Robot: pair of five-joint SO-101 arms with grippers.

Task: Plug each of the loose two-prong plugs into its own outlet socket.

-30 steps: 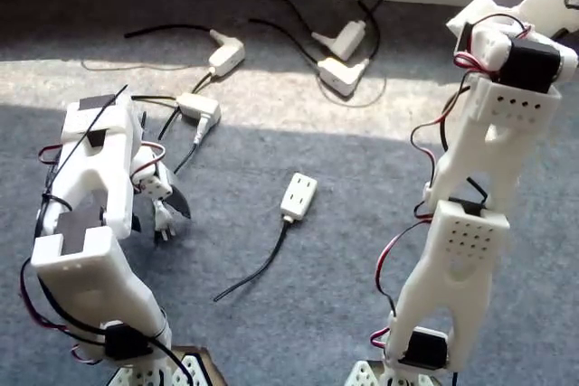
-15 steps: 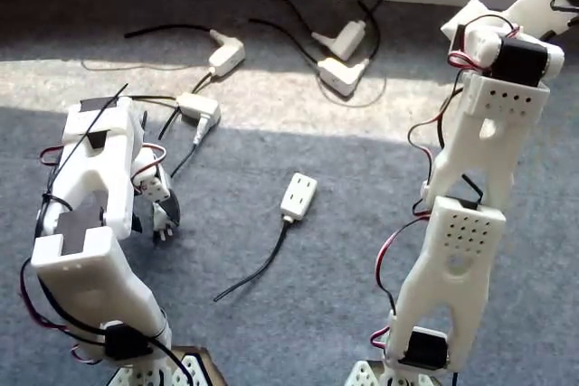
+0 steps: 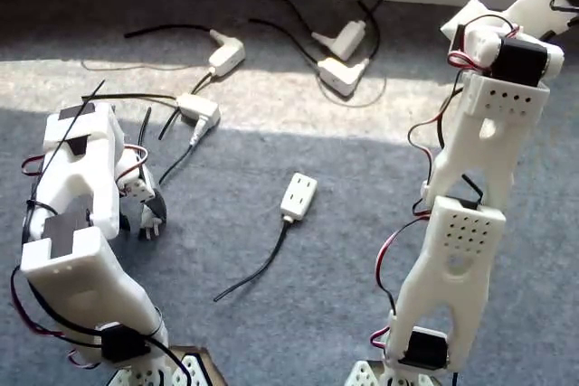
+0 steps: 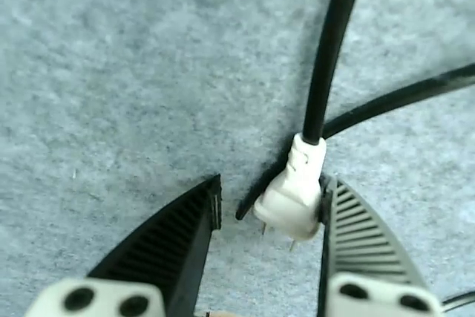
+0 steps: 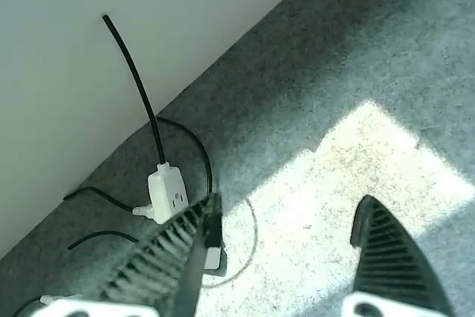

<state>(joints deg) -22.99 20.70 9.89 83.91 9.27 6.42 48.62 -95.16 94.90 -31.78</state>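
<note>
Left claw (image 4: 271, 187), jaws spread, flanks the plug (image 4: 291, 202), its cord (image 4: 330, 50) cut off.

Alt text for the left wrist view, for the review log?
A white two-prong plug on a black cord sits inside the open left gripper, against one jaw and clear of the other, over grey carpet.

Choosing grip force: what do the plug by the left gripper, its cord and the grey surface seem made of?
Plug: smooth white moulded plastic, slight sheen; prongs look metal. Cord: black, smooth, probably rubber or vinyl. Surface: grey, matte, fuzzy fibres, likely felt carpet.
</note>
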